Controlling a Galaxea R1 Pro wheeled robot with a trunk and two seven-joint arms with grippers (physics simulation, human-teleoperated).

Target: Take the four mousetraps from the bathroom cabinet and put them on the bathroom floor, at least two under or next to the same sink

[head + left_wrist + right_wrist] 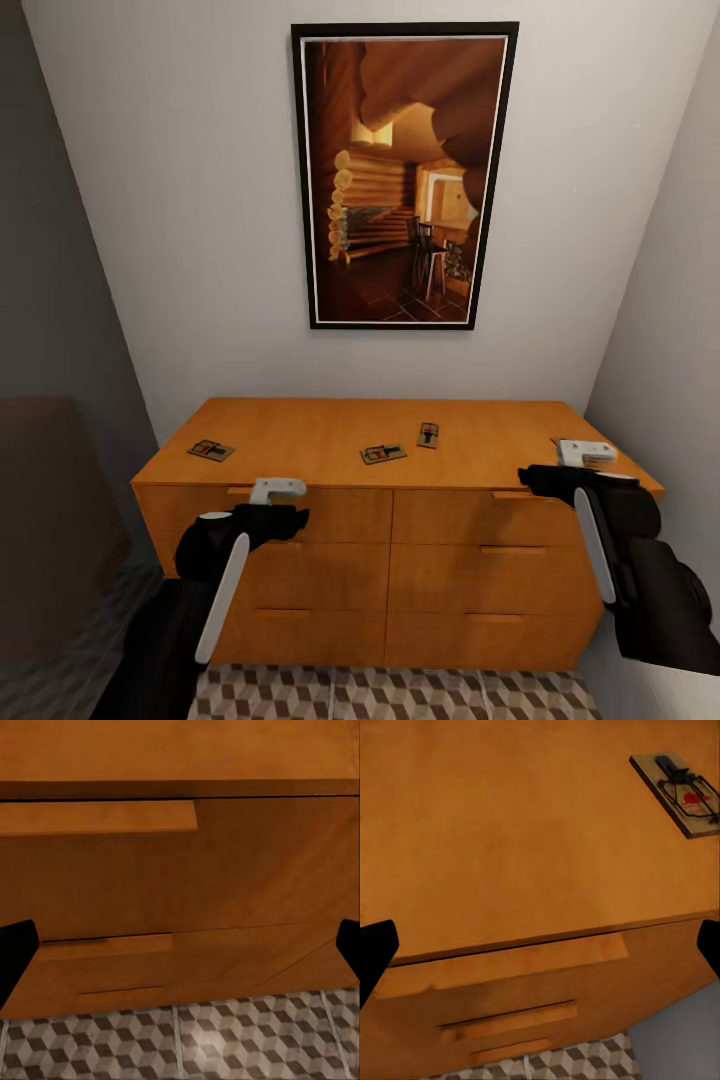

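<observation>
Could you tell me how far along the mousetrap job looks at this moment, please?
Barely started. Nothing is on the tiled floor yet. Three mousetraps lie on top of the cabinet: one at its left end, two near the middle. A trap also shows in the right wrist view. The left tool and right tool, both open, hold nothing. All the picking and placing is left.

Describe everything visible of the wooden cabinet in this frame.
The cabinet is a low, wide chest of orange-brown wood against a pale wall, beneath a framed picture. Its front has two columns of three drawers, all shut, with slim handles. It stands on the cube-patterned floor. Three mousetraps lie flat on its top in the head view. Both grippers hover near its front edge, not touching it.
</observation>
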